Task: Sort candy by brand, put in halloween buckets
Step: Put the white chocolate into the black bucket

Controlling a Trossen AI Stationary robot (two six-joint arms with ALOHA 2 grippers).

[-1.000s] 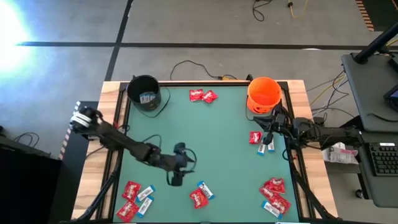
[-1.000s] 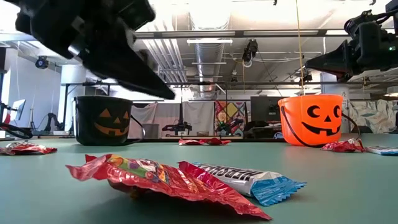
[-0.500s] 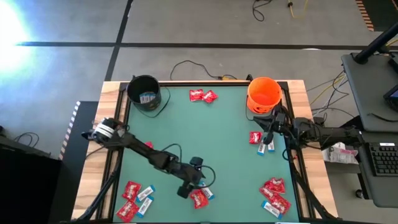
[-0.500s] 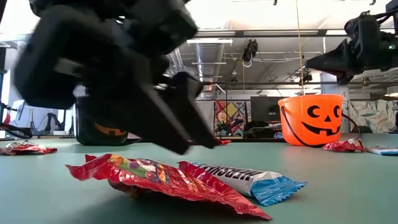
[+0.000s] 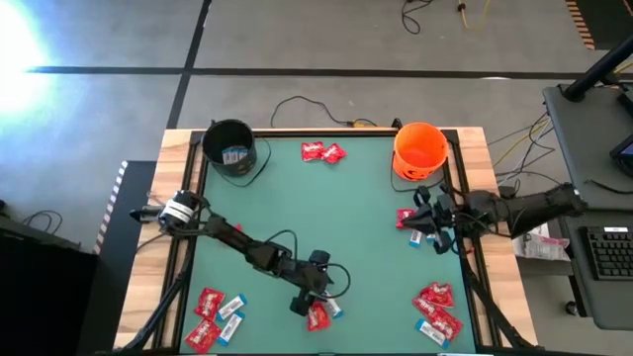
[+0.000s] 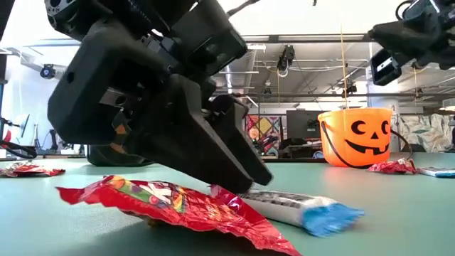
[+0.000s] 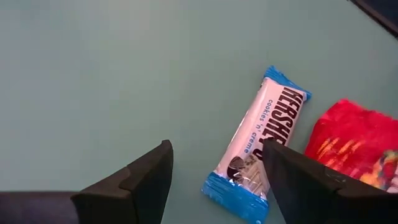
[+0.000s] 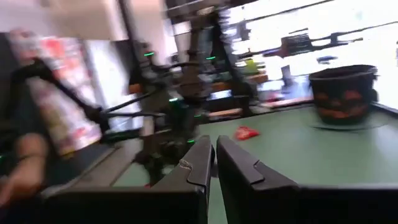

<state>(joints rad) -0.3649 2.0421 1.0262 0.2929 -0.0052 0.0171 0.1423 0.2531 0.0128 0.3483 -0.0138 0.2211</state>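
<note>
A robotics lab: a green tabletop (image 5: 356,227) on bare concrete floor (image 5: 297,49), loose cables (image 5: 307,104), exposed ceiling ducts (image 6: 242,53), a keyboard (image 5: 611,252) nearby.

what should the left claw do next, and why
Probably shift sideways to centre on the white-and-blue bar, then lower and close. The left claw is open just above the table, with one finger already over the bar beside the red packet.

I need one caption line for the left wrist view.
Open left gripper above green table, beside white-and-blue bar and red packet.
</note>
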